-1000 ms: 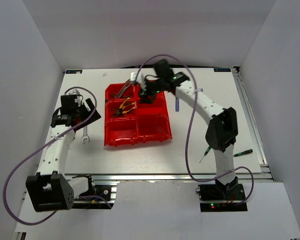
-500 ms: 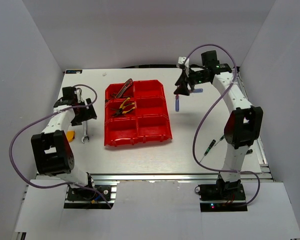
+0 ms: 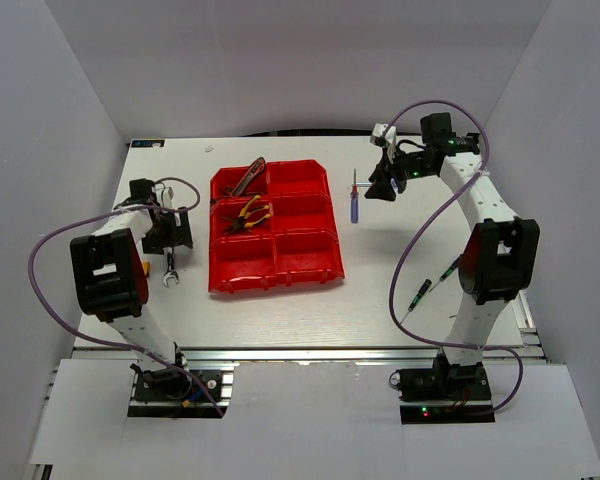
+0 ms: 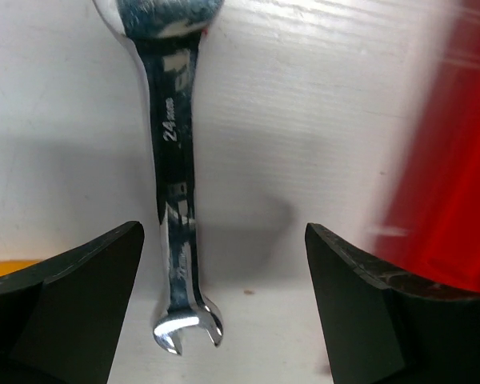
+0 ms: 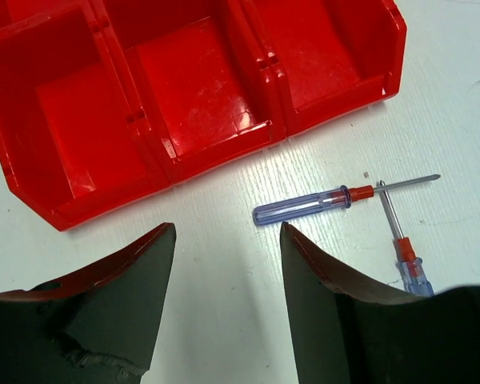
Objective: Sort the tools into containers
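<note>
Here the wrench [image 4: 178, 200] lies untouched — between the left gripper's [image 4: 224, 268] parted jaws.

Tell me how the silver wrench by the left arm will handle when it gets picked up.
The silver wrench looks like solid polished metal, so probably stiff and heavy for its slim size. Its glossy shaft may slip in the left gripper. Lying flat on the table, it likely won't roll.

overhead camera looks down; close wrist cameras share its bins [image 3: 305, 250].
</note>
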Tool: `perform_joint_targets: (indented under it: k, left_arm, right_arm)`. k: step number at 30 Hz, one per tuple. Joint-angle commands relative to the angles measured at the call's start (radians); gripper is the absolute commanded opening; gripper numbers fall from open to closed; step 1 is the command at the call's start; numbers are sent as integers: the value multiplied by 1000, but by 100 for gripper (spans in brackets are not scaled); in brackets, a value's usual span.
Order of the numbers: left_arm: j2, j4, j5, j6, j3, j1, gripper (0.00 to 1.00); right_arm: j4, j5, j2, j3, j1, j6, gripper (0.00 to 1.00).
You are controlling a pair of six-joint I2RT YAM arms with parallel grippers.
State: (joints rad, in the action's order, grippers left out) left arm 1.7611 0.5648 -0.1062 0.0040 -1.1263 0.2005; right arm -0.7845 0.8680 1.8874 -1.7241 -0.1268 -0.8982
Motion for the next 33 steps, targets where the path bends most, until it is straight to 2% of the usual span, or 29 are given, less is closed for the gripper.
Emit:
perform_joint_targets:
  k: [1,3,9,17,31,33]
  left_arm:
    - [18,-54,-15,47,-50,16,91]
    - [52,-55,-20,59,-73,25,86]
    - [107,-59,14,85,-99,31,82]
    - [138,-62,31,73,-58,33,66]
    - [40,-74,89,51,95,5,63]
    - [35,-74,91,53,102,4,59]
  right_arm:
    - [-4,-3,-47,9,0,-10,62]
    - [-10,-3,-48,11,4,-11,62]
    - [-15,-6,-56,24,7,-13,62]
    - [-12,-12,-59,29,9,-13,62]
    - [-7,5,-37,1,13,-2,62]
    - [-7,8,-36,1,13,-1,62]
